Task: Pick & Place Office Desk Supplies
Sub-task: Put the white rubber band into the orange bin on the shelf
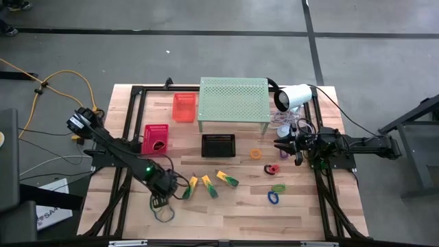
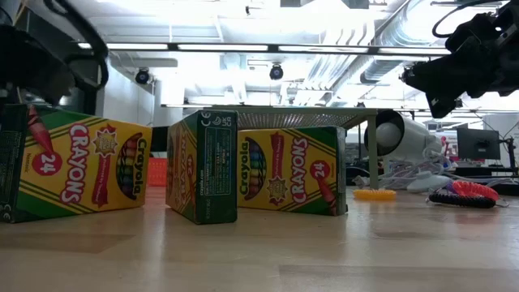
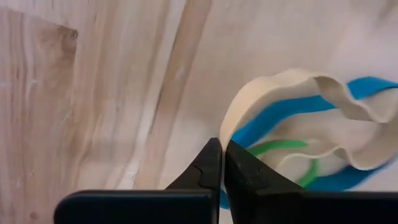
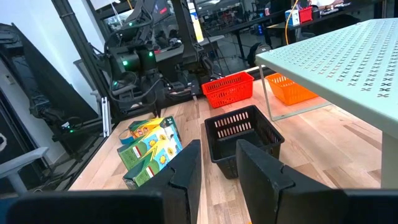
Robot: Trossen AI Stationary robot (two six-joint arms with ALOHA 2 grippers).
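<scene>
Three yellow-and-green crayon boxes (image 1: 209, 185) stand side by side near the table's front. A bunch of rubber bands (image 1: 164, 211), tan (image 3: 292, 84), blue (image 3: 283, 112) and green (image 3: 280, 146), lies flat on the wood at the front left. My left gripper (image 3: 222, 149) points down on them and is shut at the tan band's edge. Orange (image 1: 256, 154), red (image 1: 272, 169), green (image 1: 278, 187) and blue (image 1: 274, 197) loops lie on the right half. My right gripper (image 4: 219, 163) hangs level above the table's right side, open, with nothing between its fingers. My left gripper pinches the tan rubber band at the curved end of its loop (image 3: 227, 129) between its two fingertips. The fingers come from above, pointing down. The band's remaining length lies slack on the table over the blue and green bands.
A red basket (image 1: 156, 139), an orange basket (image 1: 183, 106) and a black basket (image 1: 218, 145) stand mid-table. Behind them stand a pale-green perforated shelf (image 1: 233, 101) and a white lamp-like device (image 1: 293, 96). Bare wood lies between the crayon boxes and the loops.
</scene>
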